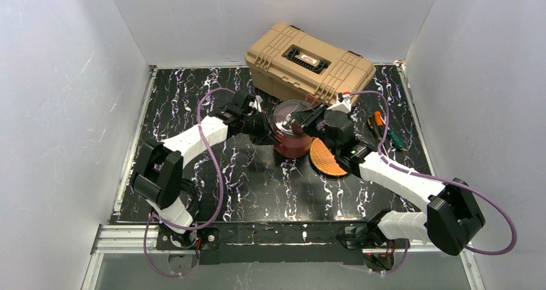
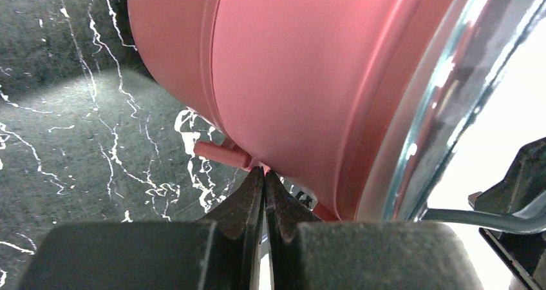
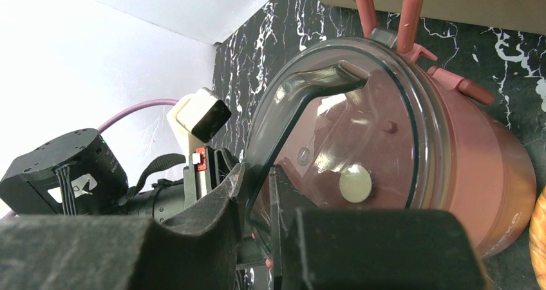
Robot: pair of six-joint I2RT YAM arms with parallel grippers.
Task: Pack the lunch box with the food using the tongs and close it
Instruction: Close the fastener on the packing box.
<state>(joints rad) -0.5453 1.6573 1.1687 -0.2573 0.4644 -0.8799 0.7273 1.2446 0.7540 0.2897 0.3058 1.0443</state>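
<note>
Our closed left end effector (image 2: 264, 176) touches the round maroon lunch box (image 1: 293, 140); the right end effector (image 3: 257, 196) pinches its clear lid (image 3: 360, 129) by the handle, which may slip.

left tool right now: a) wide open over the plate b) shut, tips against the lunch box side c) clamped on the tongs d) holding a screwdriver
b: the left wrist view shows the left tool with its fingers pressed together, tips at a small pink tab on the lunch box wall.
</note>
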